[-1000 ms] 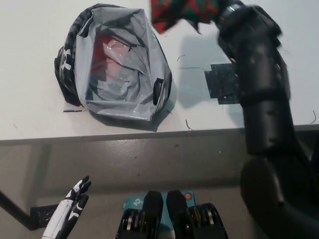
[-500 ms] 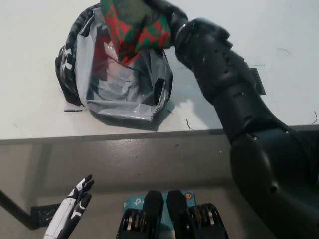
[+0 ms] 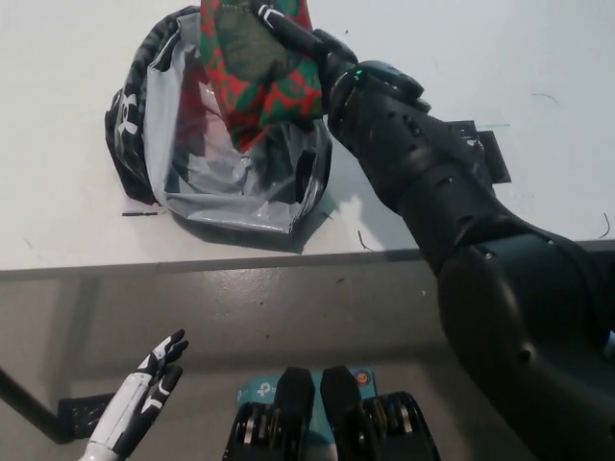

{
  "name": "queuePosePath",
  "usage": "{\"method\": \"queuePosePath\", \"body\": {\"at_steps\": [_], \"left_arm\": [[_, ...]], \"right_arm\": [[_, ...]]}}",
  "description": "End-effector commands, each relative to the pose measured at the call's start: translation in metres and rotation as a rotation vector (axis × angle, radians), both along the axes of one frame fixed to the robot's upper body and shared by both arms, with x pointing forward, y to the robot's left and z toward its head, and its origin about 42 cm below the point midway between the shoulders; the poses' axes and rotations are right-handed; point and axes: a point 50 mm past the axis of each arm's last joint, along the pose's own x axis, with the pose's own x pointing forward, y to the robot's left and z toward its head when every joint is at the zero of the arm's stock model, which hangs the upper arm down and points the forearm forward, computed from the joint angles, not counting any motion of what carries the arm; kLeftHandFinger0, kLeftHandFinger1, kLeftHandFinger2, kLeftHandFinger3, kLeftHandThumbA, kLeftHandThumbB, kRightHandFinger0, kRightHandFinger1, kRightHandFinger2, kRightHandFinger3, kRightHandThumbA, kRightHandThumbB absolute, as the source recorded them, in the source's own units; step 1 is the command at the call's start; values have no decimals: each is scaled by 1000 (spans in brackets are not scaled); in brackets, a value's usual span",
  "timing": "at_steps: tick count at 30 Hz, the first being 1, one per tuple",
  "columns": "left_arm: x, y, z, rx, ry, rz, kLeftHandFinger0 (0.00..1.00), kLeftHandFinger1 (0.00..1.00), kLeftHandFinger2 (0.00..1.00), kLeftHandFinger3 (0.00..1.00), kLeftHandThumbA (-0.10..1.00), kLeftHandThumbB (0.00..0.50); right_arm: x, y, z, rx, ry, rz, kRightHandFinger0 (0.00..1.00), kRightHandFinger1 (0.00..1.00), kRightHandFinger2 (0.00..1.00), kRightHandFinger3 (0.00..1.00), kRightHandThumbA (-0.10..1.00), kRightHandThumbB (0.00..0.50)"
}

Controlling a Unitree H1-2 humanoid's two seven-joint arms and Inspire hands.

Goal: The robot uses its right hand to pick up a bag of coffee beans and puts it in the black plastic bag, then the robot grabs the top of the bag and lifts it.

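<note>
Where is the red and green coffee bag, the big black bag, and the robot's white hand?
coffee bag (image 3: 264, 82), head view, on its red and green front.
black plastic bag (image 3: 127, 115), head view, on its dark left rim.
left hand (image 3: 144, 403), head view, on the middle of the white hand.

Plastic bag (image 3: 226, 173) on the table (image 3: 58, 221), toward its left, mouth lying open. Coffee bag (image 3: 258, 72) over that mouth at its far right side, right hand (image 3: 307, 48) closed on it from the right. Left hand (image 3: 144, 399) low at near left, before the table edge.
</note>
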Motion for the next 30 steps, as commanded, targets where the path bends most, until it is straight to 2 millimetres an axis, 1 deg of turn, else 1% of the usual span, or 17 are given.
{"method": "queuePosePath", "body": {"at_steps": [1, 2, 3, 5, 6, 9, 11, 15, 16, 21, 22, 23, 24, 25, 26, 29, 30], "left_arm": [[8, 4, 15, 28, -35, -40, 1000, 1000, 1000, 1000, 1000, 275], [8, 4, 16, 35, -35, -42, 1000, 1000, 1000, 1000, 1000, 277], [8, 4, 16, 37, -35, -43, 1000, 1000, 1000, 1000, 1000, 277], [8, 5, 17, 37, -37, -50, 1000, 1000, 1000, 1000, 1000, 272], [8, 5, 18, 38, -37, -51, 1000, 1000, 1000, 1000, 1000, 271], [11, 4, 19, 51, -47, -62, 1000, 1000, 1000, 1000, 1000, 269], [12, 4, 19, 54, -53, -68, 1000, 1000, 1000, 1000, 1000, 259], [12, 1, 19, 46, -56, -69, 1000, 1000, 1000, 1000, 1000, 260], [12, 1, 19, 46, -56, -69, 1000, 1000, 1000, 1000, 1000, 260], [12, 1, 21, 53, -63, -66, 1000, 1000, 1000, 1000, 1000, 266], [13, 2, 21, 55, -62, -66, 1000, 1000, 1000, 1000, 1000, 274], [13, 2, 21, 55, -61, -66, 1000, 1000, 1000, 1000, 1000, 276], [13, 2, 21, 54, -61, -65, 1000, 1000, 1000, 1000, 1000, 279], [13, 2, 21, 52, -62, -64, 1000, 1000, 1000, 1000, 1000, 279], [13, 3, 21, 51, -63, -65, 1000, 1000, 1000, 1000, 1000, 278], [12, 2, 22, 49, -59, -68, 1000, 1000, 1000, 1000, 1000, 265], [11, 2, 22, 52, -57, -69, 1000, 1000, 1000, 1000, 1000, 266]], "right_arm": [[-9, 43, 71, -70, -231, 22, 0, 105, 625, 1000, -100, 167], [-10, 46, 71, -87, -241, 25, 22, 211, 698, 852, -100, 190], [-10, 47, 71, -94, -246, 26, 22, 211, 698, 852, -100, 190], [-15, 58, 74, -206, -312, 50, 0, 195, 681, 414, -100, 160], [-15, 58, 74, -217, -321, 51, 0, 222, 702, 358, -100, 161], [-19, 66, 78, -332, -368, 44, 38, 337, 813, 516, -100, 126], [-21, 70, 81, -389, -391, 42, 61, 367, 708, 475, -100, 133], [-24, 77, 87, -497, -448, 34, 72, 325, 537, 843, -96, 124], [-25, 78, 87, -510, -452, 31, 70, 312, 523, 868, -91, 123], [-24, 77, 91, -533, -461, 4, 24, 266, 499, 690, -100, 76], [-24, 76, 92, -529, -461, 0, 1, 224, 417, 634, -100, 74], [-22, 73, 94, -509, -456, -12, 0, 169, 303, 388, -100, 77], [-20, 68, 96, -479, -451, -33, 0, 162, 365, 260, -100, 77], [-19, 66, 96, -471, -449, -41, 0, 162, 365, 260, -100, 77], [-18, 64, 97, -464, -448, -53, 24, 213, 512, 342, -98, 66], [-15, 57, 99, -474, -452, -105, 0, 203, 612, 503, -100, 101], [-14, 54, 99, -482, -457, -117, 88, 335, 770, 590, -68, 135]]}}
